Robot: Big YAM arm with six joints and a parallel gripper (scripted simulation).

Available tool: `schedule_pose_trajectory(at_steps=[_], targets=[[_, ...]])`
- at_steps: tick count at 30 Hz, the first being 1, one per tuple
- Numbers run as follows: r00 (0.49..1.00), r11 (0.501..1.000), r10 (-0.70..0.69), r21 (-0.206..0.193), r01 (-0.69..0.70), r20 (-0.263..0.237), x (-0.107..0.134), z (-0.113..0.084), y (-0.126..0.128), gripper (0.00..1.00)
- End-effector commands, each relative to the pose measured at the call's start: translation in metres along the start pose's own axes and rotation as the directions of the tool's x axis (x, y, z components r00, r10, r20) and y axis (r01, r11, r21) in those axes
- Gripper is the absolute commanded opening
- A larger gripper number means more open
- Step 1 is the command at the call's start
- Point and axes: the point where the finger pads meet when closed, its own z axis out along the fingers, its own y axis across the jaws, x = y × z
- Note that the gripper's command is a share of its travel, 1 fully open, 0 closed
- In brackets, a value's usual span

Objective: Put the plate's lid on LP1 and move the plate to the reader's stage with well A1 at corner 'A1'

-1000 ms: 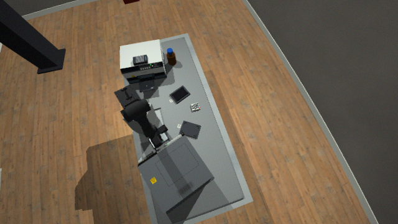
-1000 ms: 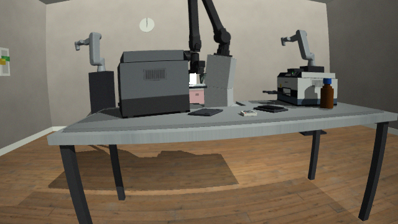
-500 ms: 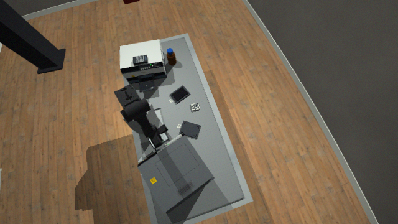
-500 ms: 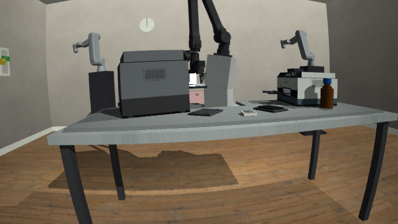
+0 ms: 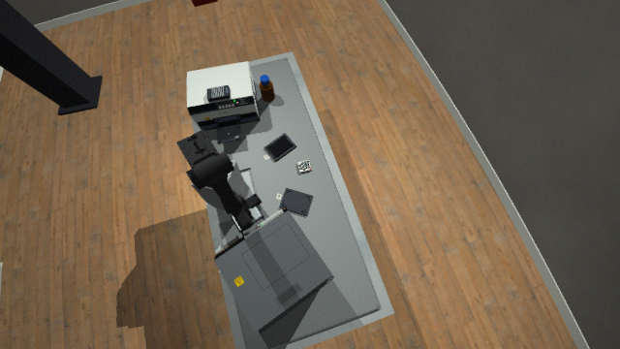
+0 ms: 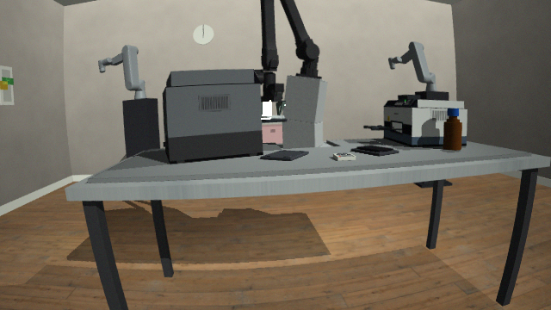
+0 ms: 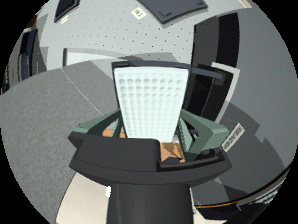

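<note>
My gripper (image 5: 248,219) (image 6: 274,107) (image 7: 150,111) reaches down at the front of the dark grey reader (image 5: 271,242) (image 6: 213,122). It is shut on the white plate (image 7: 151,100) across its width. The plate lies level, inside the dark outline of the reader's stage (image 7: 150,64). Whether it is fully seated, and which corner is A1, cannot be told. LP1 (image 5: 280,147) (image 6: 373,152) holds a dark, framed rectangle; the lid cannot be made out clearly there. The dispenser (image 5: 198,87) (image 6: 430,125) has its stage (image 5: 229,135) (image 6: 374,127) out, with no plate seen on it.
The brown bottle (image 5: 266,92) (image 6: 452,133) with a blue cap stands upright beside the dispenser. N1 (image 5: 296,202) (image 6: 285,155) (image 7: 175,9) is a flat dark nest near the reader. A small white block (image 5: 304,167) (image 6: 343,157) lies between LP1 and N1.
</note>
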Motion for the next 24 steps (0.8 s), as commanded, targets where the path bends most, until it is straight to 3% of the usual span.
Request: schedule_pose_trajectory(at_steps=[1, 13, 24], targets=[[1.000, 1.000, -0.006, 0.021, 0.006, 0.002, -0.0025, -0.0051, -0.0026, 0.86], [1.000, 1.000, 0.014, 0.014, -0.014, 0.004, 0.0012, -0.0124, -0.0049, 0.86], [1.000, 1.000, -0.005, 0.003, 0.005, 0.000, -0.0015, -0.0051, 0.0004, 0.86]])
